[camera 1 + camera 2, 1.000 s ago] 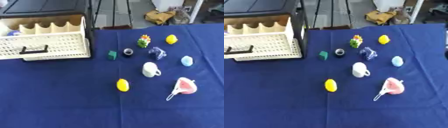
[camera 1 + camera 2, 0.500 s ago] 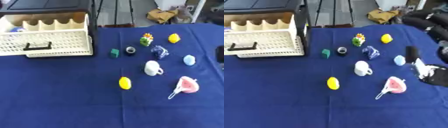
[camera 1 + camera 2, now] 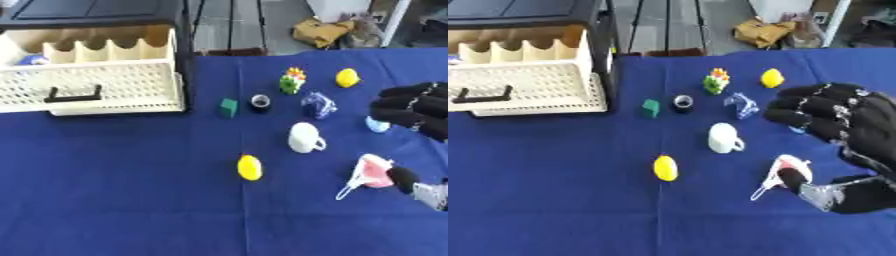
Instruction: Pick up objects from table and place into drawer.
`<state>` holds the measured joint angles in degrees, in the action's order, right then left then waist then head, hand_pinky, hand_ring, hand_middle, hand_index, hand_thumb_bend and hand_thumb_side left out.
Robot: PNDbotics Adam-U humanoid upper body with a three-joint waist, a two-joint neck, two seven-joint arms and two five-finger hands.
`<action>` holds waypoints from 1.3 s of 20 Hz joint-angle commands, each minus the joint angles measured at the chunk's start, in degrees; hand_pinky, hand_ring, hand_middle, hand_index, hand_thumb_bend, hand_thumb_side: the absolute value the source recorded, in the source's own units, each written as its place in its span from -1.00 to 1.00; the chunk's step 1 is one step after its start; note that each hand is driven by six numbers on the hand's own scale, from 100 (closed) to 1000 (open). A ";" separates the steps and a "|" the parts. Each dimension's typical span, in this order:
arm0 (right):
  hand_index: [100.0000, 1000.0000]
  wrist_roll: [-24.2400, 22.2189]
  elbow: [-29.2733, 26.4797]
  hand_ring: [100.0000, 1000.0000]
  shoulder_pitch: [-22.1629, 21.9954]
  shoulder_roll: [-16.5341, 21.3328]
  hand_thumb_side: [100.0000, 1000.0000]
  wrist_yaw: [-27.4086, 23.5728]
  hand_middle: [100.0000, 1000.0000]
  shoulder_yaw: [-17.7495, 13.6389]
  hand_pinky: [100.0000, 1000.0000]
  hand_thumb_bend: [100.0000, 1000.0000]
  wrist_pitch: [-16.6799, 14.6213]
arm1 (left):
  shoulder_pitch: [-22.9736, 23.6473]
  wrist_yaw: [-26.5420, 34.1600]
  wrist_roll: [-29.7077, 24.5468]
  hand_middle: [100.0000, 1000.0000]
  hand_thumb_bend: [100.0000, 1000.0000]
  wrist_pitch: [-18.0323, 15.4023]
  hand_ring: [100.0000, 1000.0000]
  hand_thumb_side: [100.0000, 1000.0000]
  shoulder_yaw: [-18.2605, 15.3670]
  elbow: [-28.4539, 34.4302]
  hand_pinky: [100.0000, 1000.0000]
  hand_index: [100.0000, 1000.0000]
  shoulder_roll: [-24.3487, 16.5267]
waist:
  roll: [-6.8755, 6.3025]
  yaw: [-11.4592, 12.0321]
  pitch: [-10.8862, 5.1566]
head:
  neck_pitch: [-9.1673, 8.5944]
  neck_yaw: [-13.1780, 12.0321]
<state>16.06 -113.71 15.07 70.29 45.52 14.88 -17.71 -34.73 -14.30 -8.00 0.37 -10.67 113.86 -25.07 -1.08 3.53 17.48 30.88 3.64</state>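
The drawer [image 3: 92, 86], a cream perforated one with a black handle, stands pulled open at the far left of the blue tabletop [image 3: 122, 200]. The right hand [image 3: 846, 130] hovers at the right edge, fingers spread and curved, holding nothing, above a pink and white object [image 3: 782, 169] and a pale blue object [image 3: 377, 125]. Smaller things lie mid-table: a white mug [image 3: 304, 137], a yellow lemon-like object [image 3: 249, 167], a blue bundle [image 3: 318, 104], a yellow toy [image 3: 347, 77] and a green cube [image 3: 228, 106].
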 commanded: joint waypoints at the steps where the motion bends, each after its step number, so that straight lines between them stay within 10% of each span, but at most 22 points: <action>1: 0.95 -2.62 -0.88 0.67 0.42 1.47 0.62 -0.47 0.48 0.41 0.45 -0.58 1.54 | 0.00 2.76 2.76 0.62 -1.00 -0.28 0.61 1.00 0.88 0.73 0.23 0.98 -0.70 | 0.00 0.13 -0.80 | -0.74 0.42; 5: 1.00 -5.97 -0.88 0.71 0.64 1.40 0.31 -3.50 0.52 1.24 0.52 -0.49 4.69 | 0.62 6.12 6.11 0.62 -1.00 -0.61 0.60 1.00 2.00 0.73 0.23 0.97 -0.93 | -0.05 0.36 -0.60 | -0.86 0.74; 12: 1.00 -11.85 -0.88 0.77 1.51 0.36 -0.16 -9.19 0.67 2.61 0.61 -0.88 10.56 | 1.42 11.39 11.99 0.62 -1.00 -1.29 0.59 1.00 3.96 0.73 0.22 0.96 -1.79 | -0.13 0.18 -0.24 | -1.46 1.24; 17: 1.00 -16.11 -0.67 0.87 1.77 0.27 0.30 -13.45 0.78 3.08 0.70 -0.29 14.82 | 1.65 11.27 16.25 0.61 -1.00 -1.12 0.59 1.00 5.92 0.73 0.21 0.94 -1.95 | -0.27 0.10 0.10 | -1.68 1.57; 20: 1.00 -33.27 -0.85 0.84 5.54 -1.20 0.39 -18.59 0.76 0.40 0.68 -0.16 19.77 | 2.10 9.93 23.38 0.61 -1.00 -0.81 0.59 1.00 8.94 0.73 0.20 0.93 -2.14 | -0.36 -0.35 0.14 | -1.77 1.53; 21: 1.00 -38.48 -0.86 0.83 6.94 -1.65 0.22 -20.18 0.74 -0.87 0.68 -0.47 21.14 | 2.23 9.42 24.82 0.61 -1.00 -0.63 0.59 1.00 9.66 0.73 0.20 0.93 -2.16 | -0.39 -0.52 0.15 | -1.81 1.45; 22: 1.00 -42.23 -0.87 0.83 7.94 -1.98 0.25 -21.46 0.74 -1.91 0.68 -0.26 22.40 | 2.33 8.99 25.76 0.61 -1.00 -0.47 0.59 1.00 10.18 0.73 0.20 0.92 -2.15 | -0.42 -0.65 0.18 | -1.85 1.42; 26: 1.00 -48.78 -0.88 0.80 9.73 -2.59 0.07 -23.13 0.72 -3.69 0.64 -0.44 26.51 | 2.56 8.14 26.97 0.61 -1.00 -0.22 0.59 1.00 11.07 0.73 0.20 0.90 -2.01 | -0.51 -0.82 0.31 | -1.96 1.50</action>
<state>-30.57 -113.72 24.00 66.72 23.36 12.73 7.70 -31.76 -5.67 18.30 0.10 0.25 113.86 -25.32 -1.68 2.78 18.74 29.56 5.09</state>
